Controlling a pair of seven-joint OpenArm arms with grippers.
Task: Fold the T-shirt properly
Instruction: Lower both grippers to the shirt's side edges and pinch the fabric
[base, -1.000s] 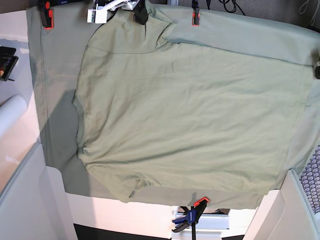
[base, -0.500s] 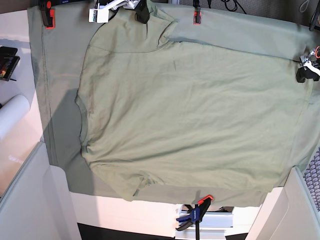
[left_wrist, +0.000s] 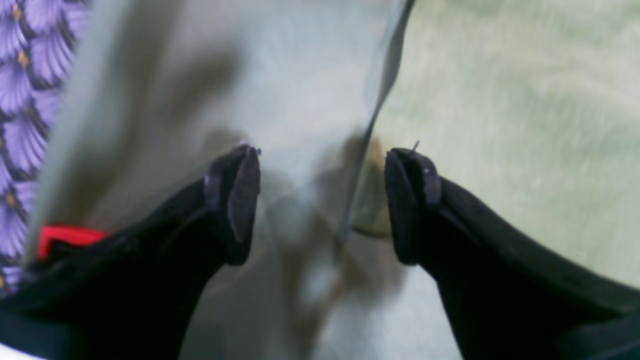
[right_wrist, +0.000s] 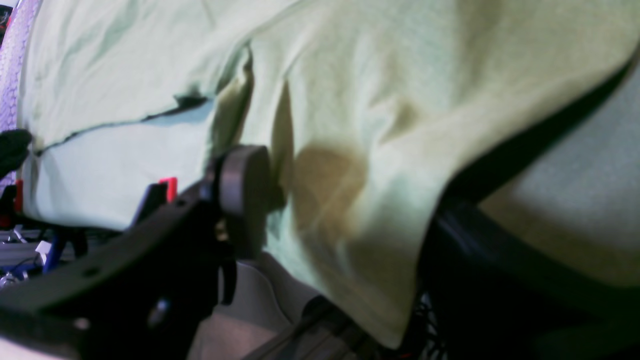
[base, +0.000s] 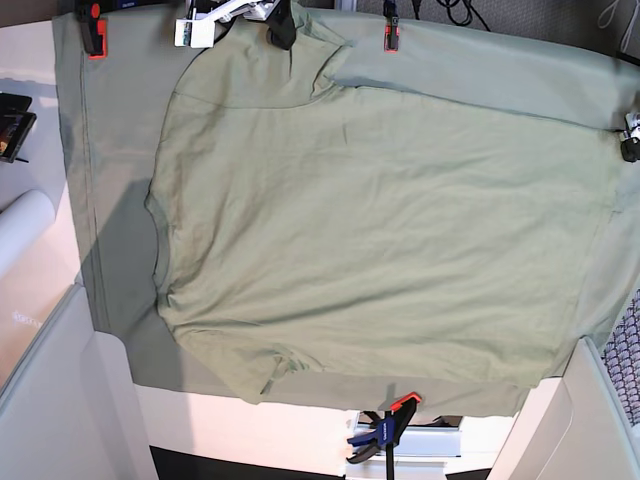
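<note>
Base view evenly lit w/ soft shadows; both wrist views blurred, close-up cloth out of focus.

A: What covers the table (base: 30, 90)?
B: A grey-green tablecloth (base: 110, 130), fastened at its edges by clamps (base: 385, 430).
A: And on the cloth?
B: The T-shirt (base: 380, 240), spread flat, one sleeve (base: 270, 75) raised at the far edge.

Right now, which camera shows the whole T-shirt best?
The base view: the T-shirt lies spread flat, almost fully visible. The left wrist view shows only a blurred edge; the right wrist view shows a draped fold.
</note>
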